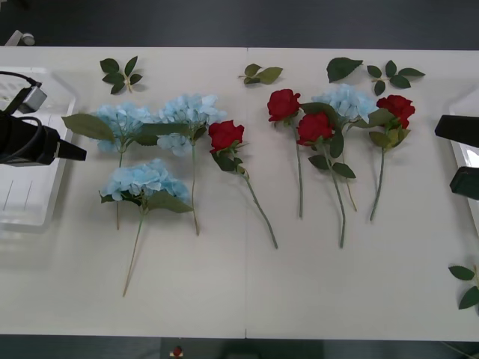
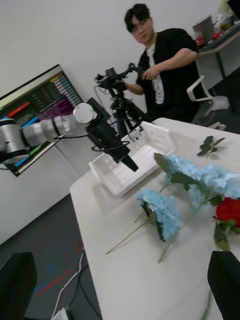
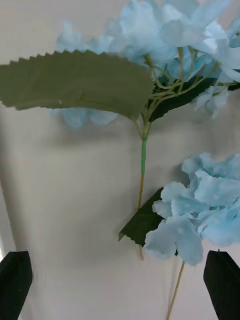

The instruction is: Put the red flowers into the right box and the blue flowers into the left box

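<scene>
Three blue flowers [image 1: 146, 179] lie at the table's left and one [image 1: 344, 101] lies among the red ones. Several red flowers [image 1: 314, 127] lie right of the middle, and one red flower [image 1: 225, 134] lies nearer the blue group. My left gripper [image 1: 75, 153] is open, low beside the leftmost blue flower [image 3: 165, 30], with its stem [image 3: 143, 160] ahead of the gripper [image 3: 120, 285]. The left box [image 1: 22, 194] is under that arm. My right gripper [image 1: 458, 155] hangs open over the right box [image 1: 470, 155] and holds nothing [image 2: 120, 285].
Loose leaf sprigs lie along the far edge [image 1: 120, 73] [image 1: 260, 73] [image 1: 393, 75] and at the near right [image 1: 468, 284]. The right wrist view shows the left arm's gripper [image 2: 120, 155] over the slotted basket [image 2: 150, 145]. Bare table runs along the near side.
</scene>
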{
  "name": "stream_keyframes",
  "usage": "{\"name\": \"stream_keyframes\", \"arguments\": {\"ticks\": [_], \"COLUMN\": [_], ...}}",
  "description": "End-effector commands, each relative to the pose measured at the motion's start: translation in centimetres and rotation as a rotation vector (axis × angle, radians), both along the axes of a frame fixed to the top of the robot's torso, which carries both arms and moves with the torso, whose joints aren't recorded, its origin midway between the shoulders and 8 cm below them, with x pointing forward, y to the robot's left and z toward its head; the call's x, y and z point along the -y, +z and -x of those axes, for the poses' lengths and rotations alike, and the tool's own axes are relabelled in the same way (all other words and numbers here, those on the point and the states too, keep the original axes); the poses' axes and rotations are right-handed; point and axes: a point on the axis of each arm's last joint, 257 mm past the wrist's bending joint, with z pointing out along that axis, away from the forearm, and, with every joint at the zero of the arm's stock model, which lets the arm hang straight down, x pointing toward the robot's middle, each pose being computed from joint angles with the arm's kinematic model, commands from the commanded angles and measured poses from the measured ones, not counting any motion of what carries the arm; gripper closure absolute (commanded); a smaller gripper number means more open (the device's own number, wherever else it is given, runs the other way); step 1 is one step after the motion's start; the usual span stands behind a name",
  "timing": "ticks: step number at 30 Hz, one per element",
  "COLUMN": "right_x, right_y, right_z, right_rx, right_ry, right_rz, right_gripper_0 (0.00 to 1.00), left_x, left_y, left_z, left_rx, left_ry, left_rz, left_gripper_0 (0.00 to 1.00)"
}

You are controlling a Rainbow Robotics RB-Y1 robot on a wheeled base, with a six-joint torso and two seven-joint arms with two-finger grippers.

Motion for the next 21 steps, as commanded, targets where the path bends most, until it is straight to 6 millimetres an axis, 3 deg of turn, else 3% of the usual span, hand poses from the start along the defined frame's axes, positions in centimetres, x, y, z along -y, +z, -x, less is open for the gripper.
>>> {"name": "stream_keyframes", "arguments": {"ticks": [1, 10, 16, 21], "right_x": [-1.6, -0.7, 1.7, 4.6], "right_y": [-0.4, -2.7, -4.7, -6.3], "right_z": [-0.2, -5.0, -7.7, -8.8], "right_rx": [-0.179, -0.467, -0.565, -0.569], "right_ry": [-0.028, -0.245, -0.35, -0.352], "right_rz": [-0.05, -0.125, -0.107, 0.054], "right_gripper_0": [0.0, 0.0, 0.0, 0.0], "left_x": [1.4, 3.0, 4.1, 5.0], "left_y": [2.0, 1.2, 0.5, -0.1], "left_z": [-2.1, -4.3, -5.6, -6.6], "left_rx": [0.044, 0.09, 0.111, 0.138], "left_ry": [0.064, 0.126, 0.149, 0.16], "left_rz": [-0.006, -0.064, -0.107, -0.141], "left_gripper_0": [0.0, 0.0, 0.0, 0.0]}}
